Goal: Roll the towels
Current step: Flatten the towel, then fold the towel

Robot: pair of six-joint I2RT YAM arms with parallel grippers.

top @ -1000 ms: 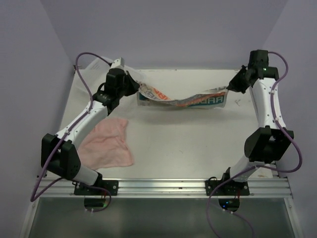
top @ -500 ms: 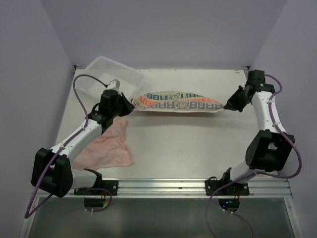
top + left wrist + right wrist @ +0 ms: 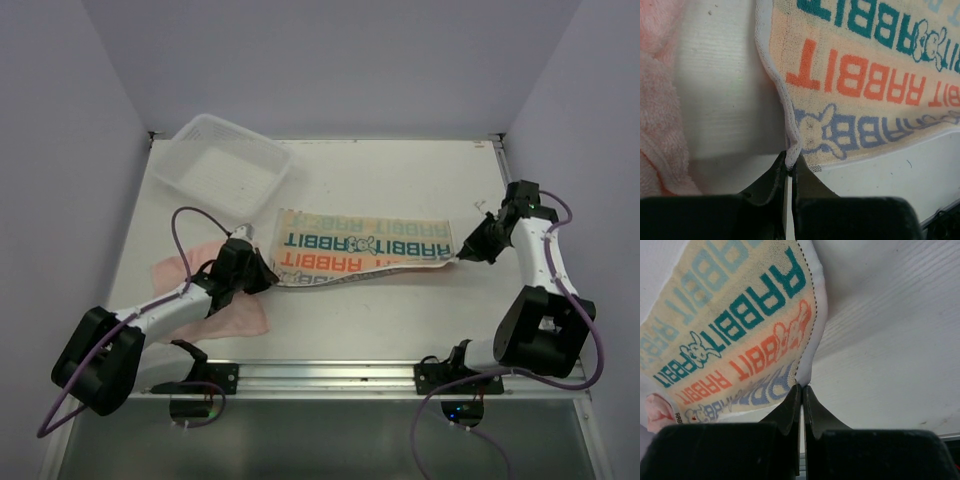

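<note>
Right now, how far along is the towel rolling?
Done: the printed towel is spread open, lettering up, on the table. In hand: the left gripper and right gripper are each shut on a near corner of it. Left: no roll is started on it, and the pink towel lies rumpled and unrolled at the near left.

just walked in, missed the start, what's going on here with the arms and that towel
The left gripper and right gripper are each shut on a near corner of the RABBIT-printed towel, holding it stretched out across the table, lettering up. It is not rolled yet. The pink towel lies unrolled beneath the left arm, and the white mesh basket sits at the far left corner.
</note>
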